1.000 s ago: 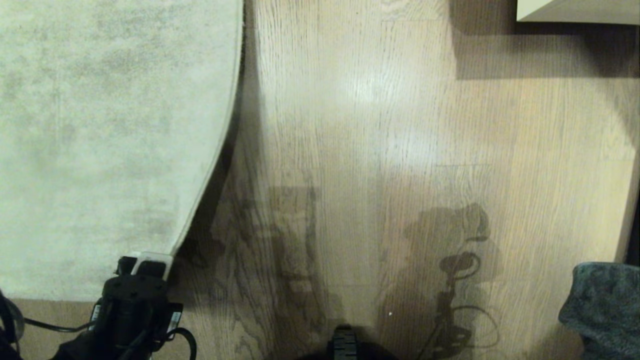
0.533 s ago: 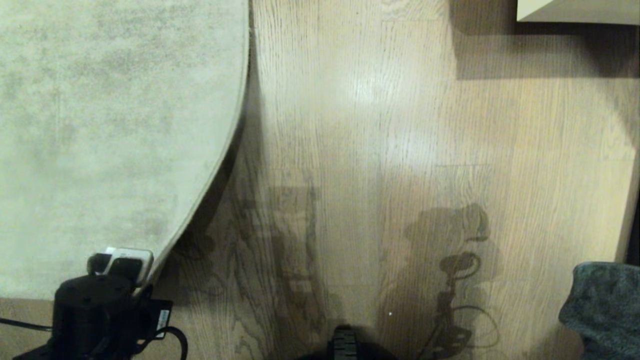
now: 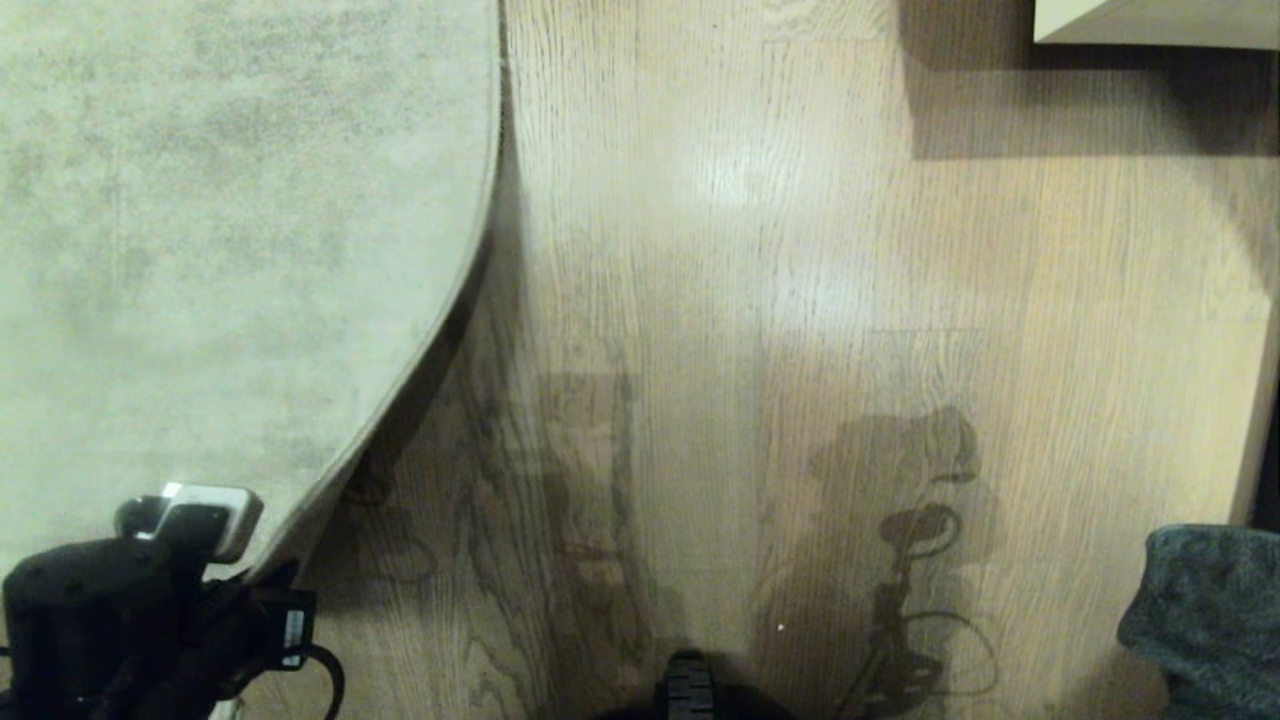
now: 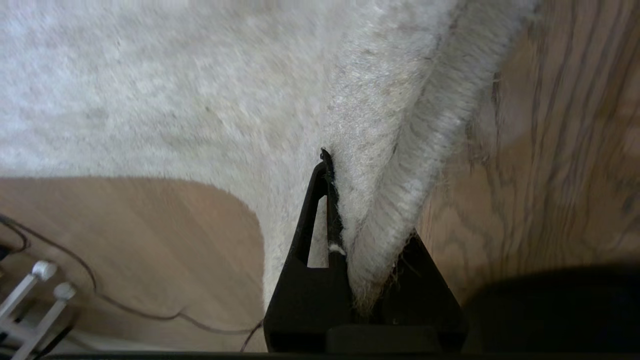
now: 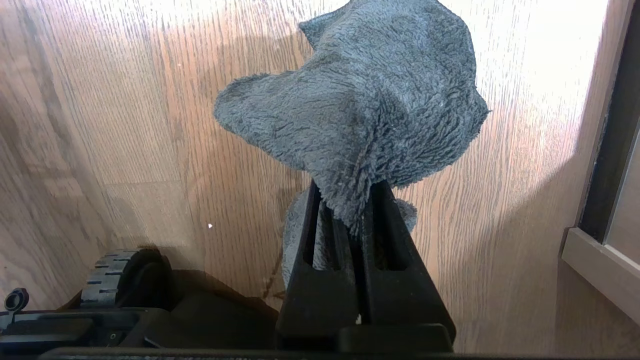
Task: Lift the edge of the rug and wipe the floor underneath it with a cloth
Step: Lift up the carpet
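The pale mottled rug [image 3: 220, 250] fills the left of the head view. Its near right edge is raised off the wood-grain floor [image 3: 760, 330] and curls leftward, throwing a dark shadow beneath. My left gripper [image 3: 205, 520] sits at the bottom left, shut on that edge. In the left wrist view the black fingers [image 4: 312, 225] pinch the folded rug edge [image 4: 395, 190] of the left gripper [image 4: 367, 235]. The dark grey-teal cloth [image 3: 1205, 620] hangs at the bottom right. My right gripper [image 5: 350, 200] is shut on the cloth [image 5: 360, 100], above the floor [image 5: 125, 125].
A pale furniture corner [image 3: 1150, 20] stands at the top right and a dark-framed panel [image 3: 1268, 450] runs down the right edge. My base wheel [image 3: 690, 690] shows at the bottom centre. A thin cable [image 4: 100, 295] lies on the floor near the left arm.
My left gripper has moved left and toward the near side with the rug edge in it, peeling the rug further back and baring more floor. The cloth and right arm have stayed still.
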Tool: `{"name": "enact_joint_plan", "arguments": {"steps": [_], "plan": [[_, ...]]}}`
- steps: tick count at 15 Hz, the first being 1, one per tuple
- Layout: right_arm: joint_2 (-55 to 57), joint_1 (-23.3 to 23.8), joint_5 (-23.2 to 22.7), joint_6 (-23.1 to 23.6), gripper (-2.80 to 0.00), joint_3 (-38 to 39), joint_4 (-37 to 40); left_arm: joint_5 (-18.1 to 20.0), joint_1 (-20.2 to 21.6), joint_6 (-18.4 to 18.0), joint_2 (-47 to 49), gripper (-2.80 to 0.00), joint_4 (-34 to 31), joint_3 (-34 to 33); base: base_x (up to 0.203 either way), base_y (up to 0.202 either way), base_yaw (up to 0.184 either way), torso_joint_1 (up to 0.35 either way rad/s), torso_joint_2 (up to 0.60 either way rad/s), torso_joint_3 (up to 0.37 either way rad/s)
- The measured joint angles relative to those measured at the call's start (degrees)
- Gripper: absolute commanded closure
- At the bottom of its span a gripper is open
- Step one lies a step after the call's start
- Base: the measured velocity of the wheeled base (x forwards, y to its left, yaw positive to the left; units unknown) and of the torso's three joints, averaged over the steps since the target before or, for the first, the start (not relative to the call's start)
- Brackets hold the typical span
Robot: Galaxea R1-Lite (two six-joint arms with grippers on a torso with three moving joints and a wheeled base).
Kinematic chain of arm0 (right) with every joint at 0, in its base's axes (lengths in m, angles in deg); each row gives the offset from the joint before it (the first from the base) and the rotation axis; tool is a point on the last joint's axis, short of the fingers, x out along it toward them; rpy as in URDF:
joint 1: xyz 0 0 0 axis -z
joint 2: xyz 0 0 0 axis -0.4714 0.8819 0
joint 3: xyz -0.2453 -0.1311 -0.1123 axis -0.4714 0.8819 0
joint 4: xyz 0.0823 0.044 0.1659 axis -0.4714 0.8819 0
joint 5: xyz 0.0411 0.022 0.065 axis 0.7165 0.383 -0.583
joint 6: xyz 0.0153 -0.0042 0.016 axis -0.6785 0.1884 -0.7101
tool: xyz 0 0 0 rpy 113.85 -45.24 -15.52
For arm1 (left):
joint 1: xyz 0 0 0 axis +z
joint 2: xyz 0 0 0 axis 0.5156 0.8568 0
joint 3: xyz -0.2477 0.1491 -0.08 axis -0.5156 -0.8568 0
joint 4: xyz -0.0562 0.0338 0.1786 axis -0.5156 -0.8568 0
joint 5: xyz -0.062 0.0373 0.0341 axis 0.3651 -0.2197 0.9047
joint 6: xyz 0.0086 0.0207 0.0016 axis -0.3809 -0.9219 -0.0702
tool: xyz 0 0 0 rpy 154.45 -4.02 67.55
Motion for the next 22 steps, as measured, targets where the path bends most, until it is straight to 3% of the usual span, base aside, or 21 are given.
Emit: {"name": "enact_joint_plan", "arguments": {"steps": [6,12,17,22], "plan": [[0.0,0.0,0.0,0.0,0.00,0.0,0.0,14.9,13.7,-7.0,-0.3,0.00,4.1,2.5,0.000,0.000,0.000,0.000,0.00,0.000],[0.0,0.0,0.0,0.0,0.00,0.0,0.0,24.3,20.9,-9.9,-0.3,0.00,4.3,7.8,0.000,0.000,0.000,0.000,0.00,0.000],[0.0,0.0,0.0,0.0,0.00,0.0,0.0,28.6,24.9,-9.9,0.3,0.00,4.3,9.7,0.000,0.000,0.000,0.000,0.00,0.000],[0.0,0.0,0.0,0.0,0.00,0.0,0.0,28.8,26.0,-9.8,0.7,0.00,4.3,9.6,0.000,0.000,0.000,0.000,0.00,0.000]]}}
